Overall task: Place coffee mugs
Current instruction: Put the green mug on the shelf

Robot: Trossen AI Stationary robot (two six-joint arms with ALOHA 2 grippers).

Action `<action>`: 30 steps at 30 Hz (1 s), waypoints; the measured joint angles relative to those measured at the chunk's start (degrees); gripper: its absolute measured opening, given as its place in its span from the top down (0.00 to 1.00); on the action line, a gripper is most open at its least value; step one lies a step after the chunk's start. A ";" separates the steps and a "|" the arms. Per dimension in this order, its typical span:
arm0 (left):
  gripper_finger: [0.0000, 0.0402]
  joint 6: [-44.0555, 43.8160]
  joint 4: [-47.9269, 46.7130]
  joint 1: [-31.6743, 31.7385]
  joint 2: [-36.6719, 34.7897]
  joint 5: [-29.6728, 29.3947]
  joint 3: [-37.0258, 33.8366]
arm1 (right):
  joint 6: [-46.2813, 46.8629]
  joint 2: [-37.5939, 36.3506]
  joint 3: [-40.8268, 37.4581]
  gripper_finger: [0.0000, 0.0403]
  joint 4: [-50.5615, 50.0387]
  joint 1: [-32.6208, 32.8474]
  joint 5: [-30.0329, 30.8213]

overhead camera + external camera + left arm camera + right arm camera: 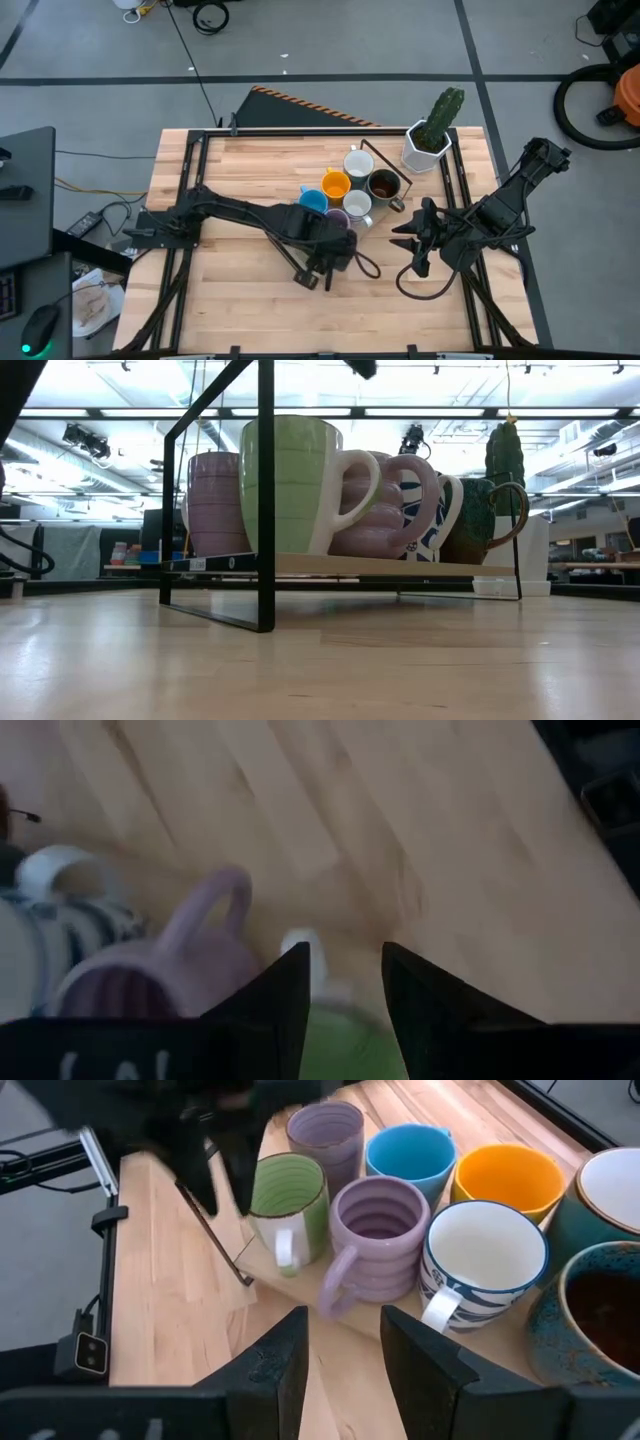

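Green-glazed, the ribbed mug stands upright on the rack's wooden shelf, at the corner of the mug cluster nearest the left gripper. It is seen directly beneath that gripper's parted fingers, which hold nothing, its white handle lying between them. The right gripper, likewise parted and empty, is kept farther off, facing the cluster from the other side.

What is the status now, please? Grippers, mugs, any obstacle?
Left gripper open above green mug. Right gripper open, empty, hanging back before the mugs. Mugs bunched on rack. Nothing blocking.
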 joint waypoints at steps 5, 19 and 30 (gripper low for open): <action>0.67 -2.22 5.24 -1.52 1.41 0.04 0.00 | 0.34 0.02 0.00 0.67 -0.12 0.01 0.03; 0.67 -8.19 -1.72 -9.48 -5.55 -10.90 0.03 | -16.86 17.29 -5.82 0.68 30.09 1.25 3.38; 0.67 -13.36 -4.22 -15.12 -10.70 -9.58 0.01 | -22.44 36.95 7.44 0.68 26.86 -3.63 10.00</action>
